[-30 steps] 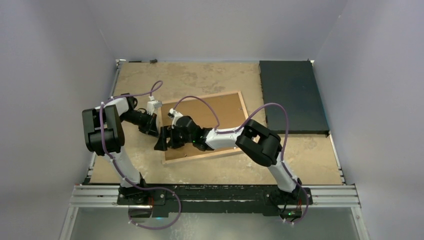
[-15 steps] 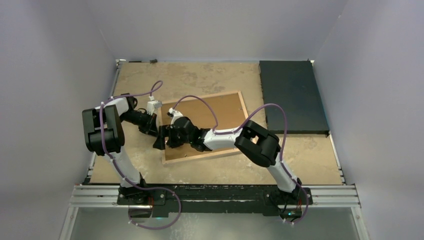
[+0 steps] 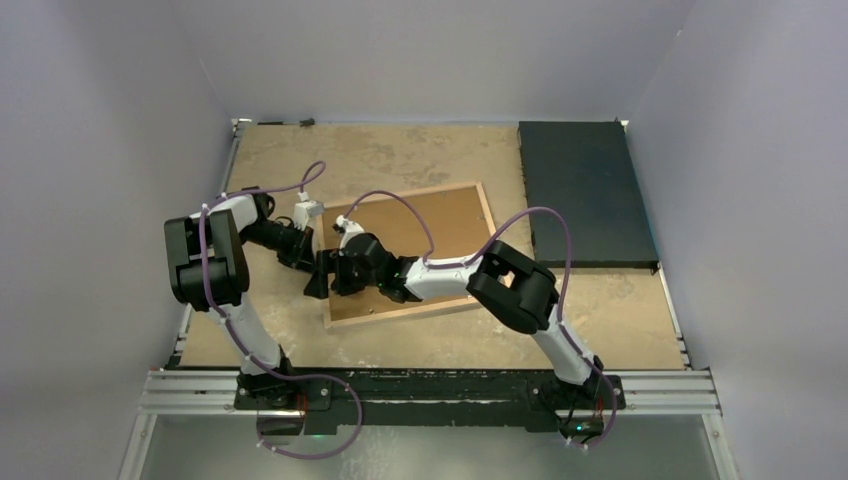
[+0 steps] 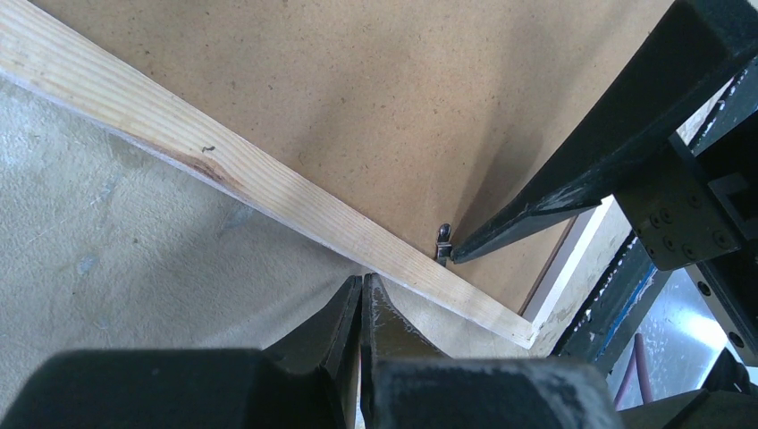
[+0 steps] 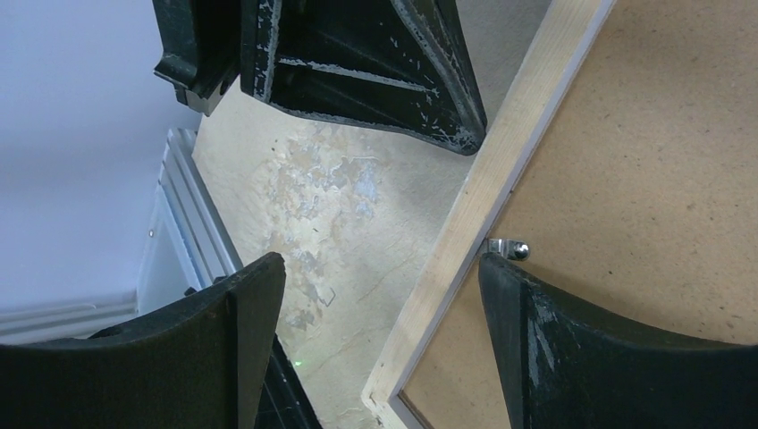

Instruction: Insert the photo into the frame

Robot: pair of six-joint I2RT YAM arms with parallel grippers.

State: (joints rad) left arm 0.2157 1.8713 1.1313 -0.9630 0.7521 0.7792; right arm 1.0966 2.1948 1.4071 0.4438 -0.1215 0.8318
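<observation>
Two tools are met at the 9 o'clock edge of the frame, which is laid back-up near the middle of the worktop and is turned slightly counter-clockwise in the top view. The left tool is seen with its fingers pressed flat together and nothing caught between them. Its tips are set on the worktop side of the frame's light wood edge, just beside it; whether contact is made cannot be told. The right tool is spread wide and nothing is held by it. The wood edge is straddled: one finger is placed over the brown backing board, with its tip against a small metal tab at the inner side of the edge, and the other finger is held over bare worktop. The backing board is seated inside the frame and fills it. In the top view the left arm is brought in from 7 o'clock, and the right arm is reached from 5 o'clock across the near part of the frame. A black mat is laid at 2 o'clock from the frame, in the far right corner of the worktop, apart from both tools.
</observation>
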